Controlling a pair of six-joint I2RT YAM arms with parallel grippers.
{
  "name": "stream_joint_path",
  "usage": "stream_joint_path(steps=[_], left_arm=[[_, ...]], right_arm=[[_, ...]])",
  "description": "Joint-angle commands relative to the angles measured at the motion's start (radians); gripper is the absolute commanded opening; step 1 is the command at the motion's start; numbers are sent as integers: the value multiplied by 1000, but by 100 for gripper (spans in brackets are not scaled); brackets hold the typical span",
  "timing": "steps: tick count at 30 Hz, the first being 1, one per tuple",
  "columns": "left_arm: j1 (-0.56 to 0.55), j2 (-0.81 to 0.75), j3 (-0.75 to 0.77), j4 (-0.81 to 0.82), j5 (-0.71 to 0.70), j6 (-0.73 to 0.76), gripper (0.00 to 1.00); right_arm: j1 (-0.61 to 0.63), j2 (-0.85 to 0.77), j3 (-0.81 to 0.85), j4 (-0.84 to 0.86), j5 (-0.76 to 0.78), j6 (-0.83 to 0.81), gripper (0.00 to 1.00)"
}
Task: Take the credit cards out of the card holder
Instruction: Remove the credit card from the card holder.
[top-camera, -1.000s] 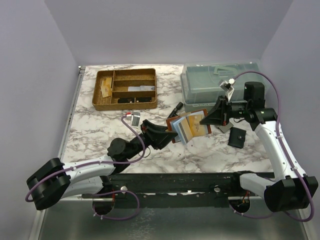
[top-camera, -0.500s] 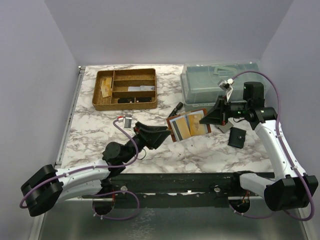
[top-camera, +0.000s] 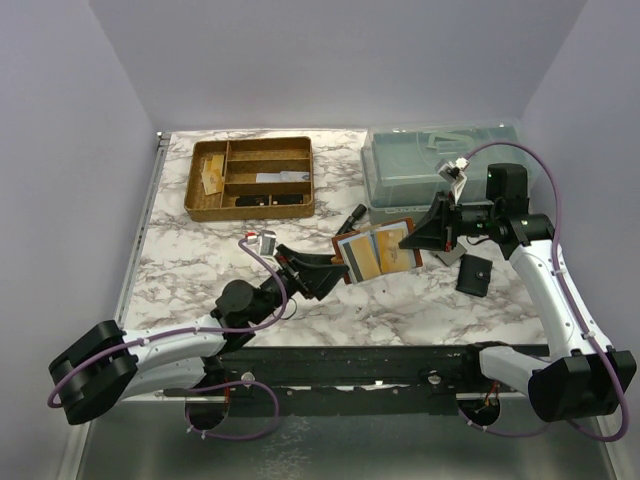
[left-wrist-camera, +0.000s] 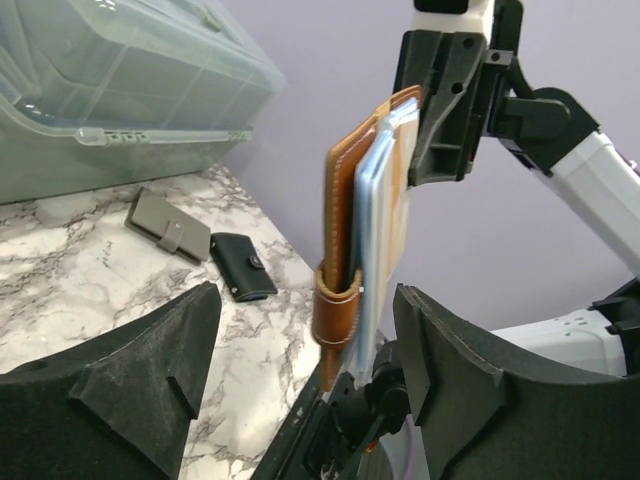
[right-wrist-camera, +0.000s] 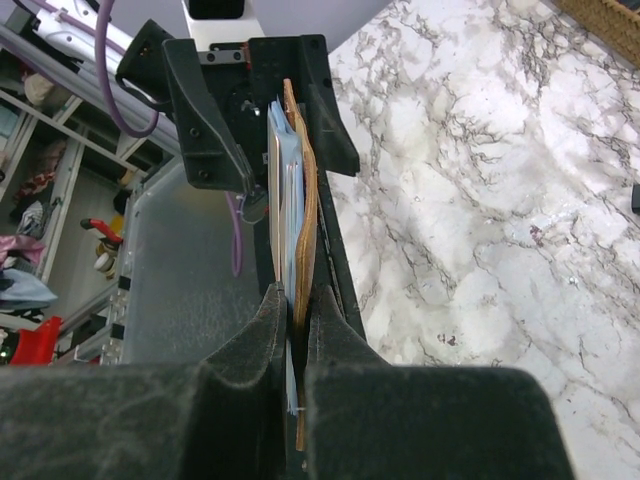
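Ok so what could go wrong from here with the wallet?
The right gripper pinches the wallet by one end only, so a pull on a card could twist it or drag it free. The blue card and the tan cards sit packed together by the leather strap, in front of the open left gripper; closing there might catch the strap or several cards at once.
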Motion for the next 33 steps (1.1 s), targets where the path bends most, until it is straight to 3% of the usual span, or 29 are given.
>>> stream_joint_path(steps=[1, 9, 13, 15, 20, 23, 27, 30, 33], left_arm=[[6, 12, 14, -3, -37, 19, 79], [13, 53, 85, 35, 142, 34, 81], [14, 96, 108, 65, 173, 27, 75], [16, 108, 107, 85, 178, 24, 58], [32, 108, 98, 114, 222, 17, 3], [39, 99, 82, 113, 219, 14, 0], [40, 93, 54, 70, 177, 16, 0], [39, 104, 55, 28, 166, 9, 0], [40, 122, 73, 18, 175, 4, 0]], right_arm=[[6, -6, 34, -24, -69, -16, 0], [15, 2, 23, -20, -87, -16, 0], [17, 3, 26, -21, -85, -17, 0], [17, 1, 24, -24, -81, -19, 0], [17, 1, 34, -49, -13, -42, 1], [17, 13, 68, -97, 104, -80, 15], [17, 7, 182, -177, 316, -176, 46], [17, -31, 239, -186, 308, -192, 67], [17, -18, 263, -258, 165, -239, 73]])
